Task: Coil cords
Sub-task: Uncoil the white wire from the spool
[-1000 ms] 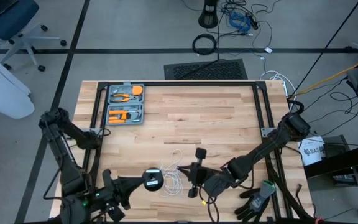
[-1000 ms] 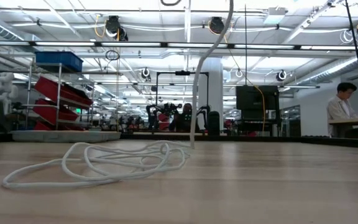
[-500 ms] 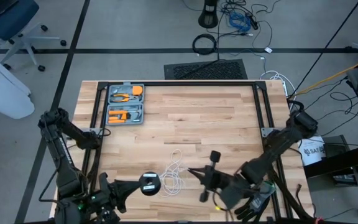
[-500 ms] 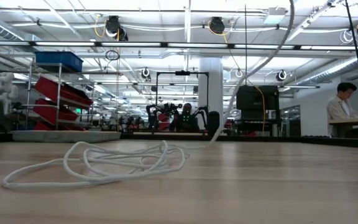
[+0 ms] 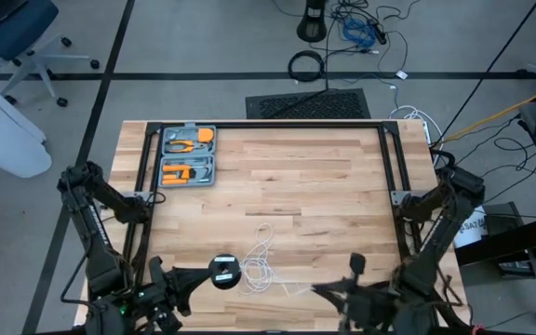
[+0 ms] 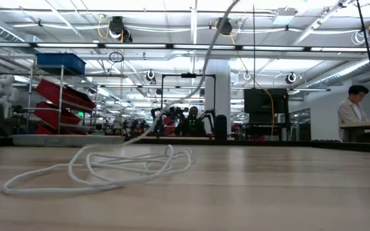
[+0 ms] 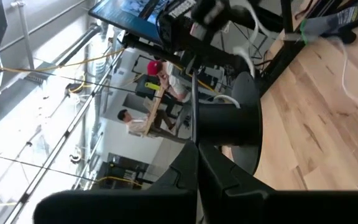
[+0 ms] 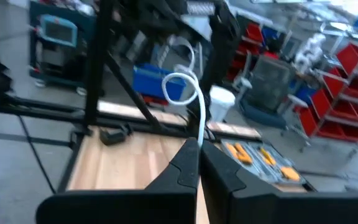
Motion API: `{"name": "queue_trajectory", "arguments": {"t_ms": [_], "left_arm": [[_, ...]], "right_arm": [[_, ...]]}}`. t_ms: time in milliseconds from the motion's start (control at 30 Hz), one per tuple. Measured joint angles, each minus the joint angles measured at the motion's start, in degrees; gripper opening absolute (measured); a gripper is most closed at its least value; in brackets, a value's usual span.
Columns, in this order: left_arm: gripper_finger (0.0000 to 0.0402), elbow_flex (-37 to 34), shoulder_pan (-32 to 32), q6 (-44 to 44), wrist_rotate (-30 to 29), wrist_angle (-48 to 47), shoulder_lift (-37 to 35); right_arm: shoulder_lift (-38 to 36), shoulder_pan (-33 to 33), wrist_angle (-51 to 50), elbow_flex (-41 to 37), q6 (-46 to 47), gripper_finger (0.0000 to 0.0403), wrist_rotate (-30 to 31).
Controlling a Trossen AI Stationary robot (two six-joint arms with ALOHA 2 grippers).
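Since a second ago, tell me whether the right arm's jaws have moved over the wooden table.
Yes. The right gripper, shut on the thin white cord, has swung toward the table's right near corner, farther from the grey tool case.

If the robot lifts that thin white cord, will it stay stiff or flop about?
Probably floppy: the white cord lies in loose, uneven loops on the table. It likely sags too; the lifted stretch curves. It seems light, since the right fingers pinch it.

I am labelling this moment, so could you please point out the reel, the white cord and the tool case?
reel [image 5: 222, 271], high view, centre of its round top.
white cord [image 6: 95, 168], low view, loose loops on the table.
tool case [image 5: 188, 156], high view, middle of the open case.
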Motion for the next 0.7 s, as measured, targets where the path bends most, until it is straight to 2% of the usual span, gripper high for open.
{"name": "queue_trajectory", "arguments": {"t_ms": [100,333,600,700], "left_arm": [[0.0002,0.0,0.7,-0.1,0.0,0.0,0.0],[0.0002,0.0,3.0,-5.7,-1.2,-1.5,0.0],[0.0002,0.0,4.9,-9.0,-1.4,-1.5,0.0],[0.0002,0.0,5.3,-9.0,-1.4,-3.9,0.0]], "right_arm": [[0.0,2.1,3.0,0.0,-2.6,0.0,0.0],[0.0,5.4,2.7,0.0,-2.1,0.0,0.0],[0.0,4.7,-0.3,0.0,2.8,0.0,0.1],[0.0,3.7,-0.6,0.0,4.6,0.0014,0.0]]}}
